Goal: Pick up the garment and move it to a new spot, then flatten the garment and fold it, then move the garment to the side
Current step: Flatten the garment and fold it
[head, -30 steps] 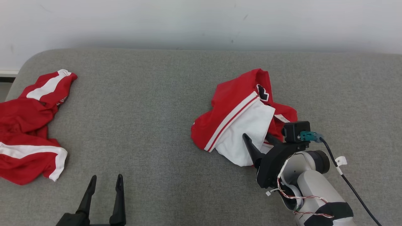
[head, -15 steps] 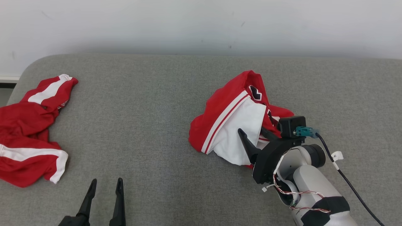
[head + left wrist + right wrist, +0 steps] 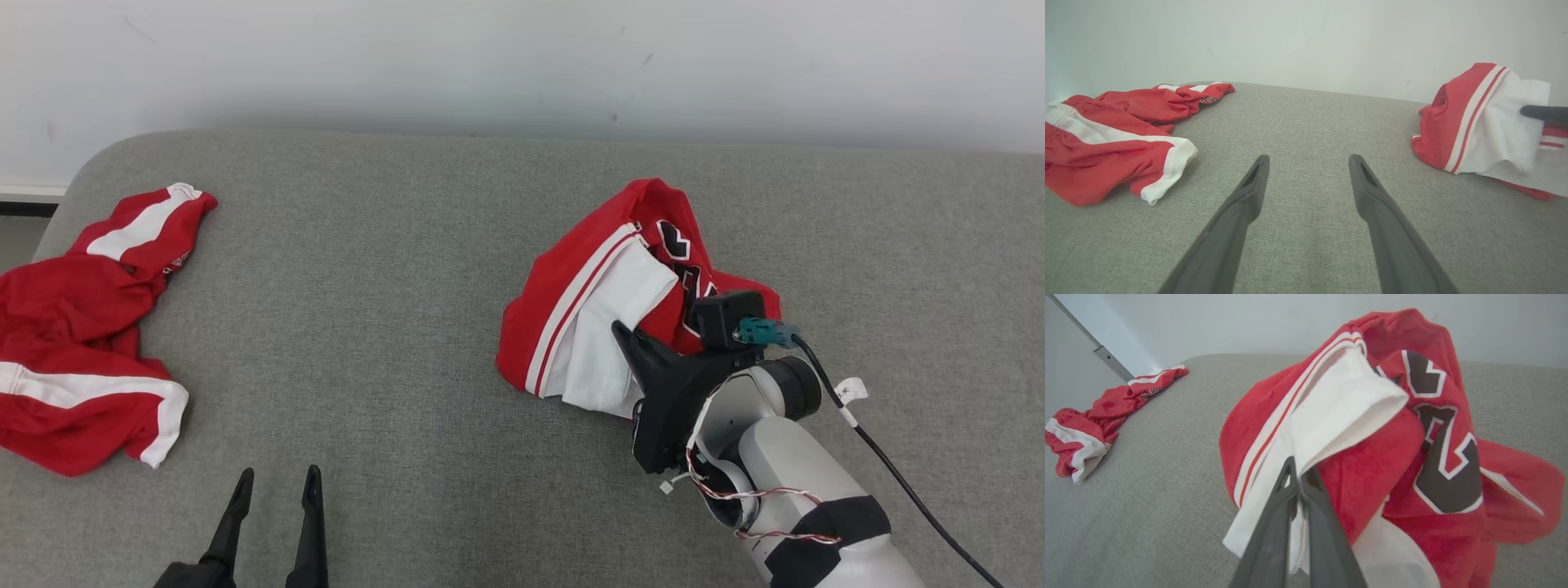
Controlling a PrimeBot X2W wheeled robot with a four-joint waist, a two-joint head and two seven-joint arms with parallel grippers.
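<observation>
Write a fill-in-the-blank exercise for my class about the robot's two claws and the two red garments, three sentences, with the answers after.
1. The right claw is shut on the ____ panel of the crumpled garment.
2. The left claw is over the grey surface with its jaws ____.
3. From the robot's side, the second red garment lies at the ____ end of that surface.

Missing words: white; open; left.

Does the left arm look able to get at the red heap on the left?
Probably yes: the left gripper is open and empty, and bare grey cushion lies between it and the heap.
</observation>
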